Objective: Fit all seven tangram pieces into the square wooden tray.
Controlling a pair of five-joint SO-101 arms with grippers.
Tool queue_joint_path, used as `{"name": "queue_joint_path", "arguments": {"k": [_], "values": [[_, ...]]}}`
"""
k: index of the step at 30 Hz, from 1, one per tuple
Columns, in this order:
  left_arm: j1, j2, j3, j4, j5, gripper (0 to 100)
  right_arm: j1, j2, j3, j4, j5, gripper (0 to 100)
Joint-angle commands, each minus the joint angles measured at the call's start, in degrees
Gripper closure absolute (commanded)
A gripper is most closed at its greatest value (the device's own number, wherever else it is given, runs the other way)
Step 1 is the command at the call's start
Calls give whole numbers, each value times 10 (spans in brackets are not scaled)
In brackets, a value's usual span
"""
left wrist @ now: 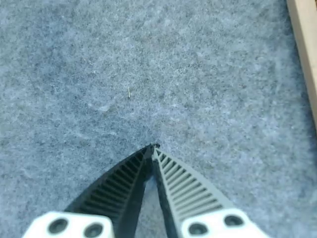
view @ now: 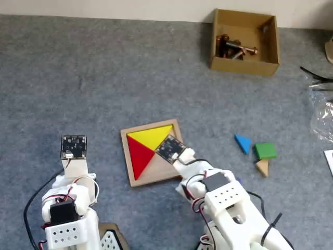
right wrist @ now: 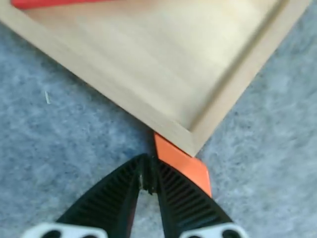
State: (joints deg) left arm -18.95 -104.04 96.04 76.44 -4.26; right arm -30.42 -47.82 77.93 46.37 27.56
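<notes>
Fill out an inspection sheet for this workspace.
Surface: gray felt.
Job's things: wooden tray holds yellow triangle and red triangle; orange piece outside its corner; blue triangle, green square and tan triangle loose on the felt.
Clutter: cardboard box of metal parts; plastic bag.
Grippers: left gripper fingers shut over bare felt; right gripper fingers shut beside the orange piece.
Cables: wires on the arms; black leads at the edge.
Surroundings: white wall along the back edge.
</notes>
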Motion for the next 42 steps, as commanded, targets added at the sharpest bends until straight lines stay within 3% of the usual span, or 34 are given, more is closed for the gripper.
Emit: {"name": "queue_joint_path", "arguments": {"k": [1,6,13,19,30,42], "values": [[-7,-3,11,3,5,995,11,-7,-9,-16,17,991],[-7,-3,11,3,5,995,40,-12,-7,-9,32,991],[-7,-3,11,3,5,995,25,-13,-83,109,31,991],[-7,-3,11,3,5,995,23,-13,-192,185,-62,991],[-7,-3,11,3,5,995,26,-12,-196,127,-171,991],[-7,-3,11,3,5,995,29,-13,-110,44,-176,991]]}}
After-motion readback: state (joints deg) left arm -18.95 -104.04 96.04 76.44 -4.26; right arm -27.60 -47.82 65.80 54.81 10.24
